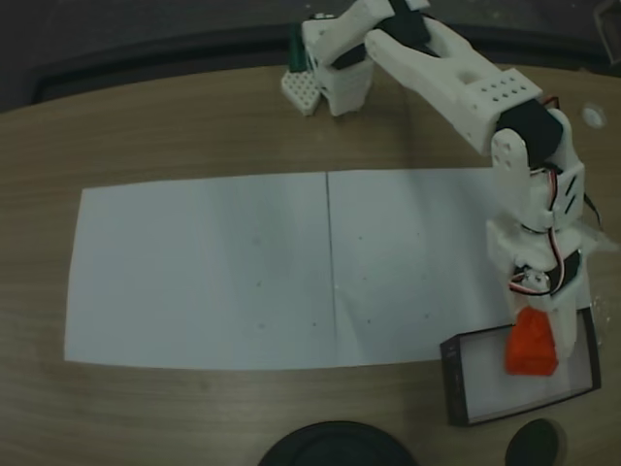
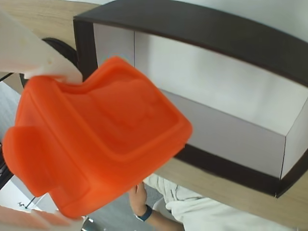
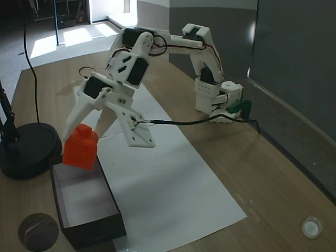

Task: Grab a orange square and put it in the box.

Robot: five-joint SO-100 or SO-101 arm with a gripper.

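- The orange square (image 3: 80,147) hangs just above the box (image 3: 111,209), over its end nearest the round black base (image 3: 29,150); in a fixed view it shows over the white floor of the box (image 1: 577,374).
- The gripper (image 3: 76,140) is clamped on the orange square, white fingers pressing its upper sides.
- In the wrist view the orange square (image 2: 96,144) looks moulded, with rounded edges and a recessed face: probably light, slightly soft rubber or plastic, not fragile.
- Its flat opposite sides give the surest hold; the rounded corners could slip.
- The box stands on the counter (image 3: 273,178) at the edge of the white paper (image 3: 178,189).
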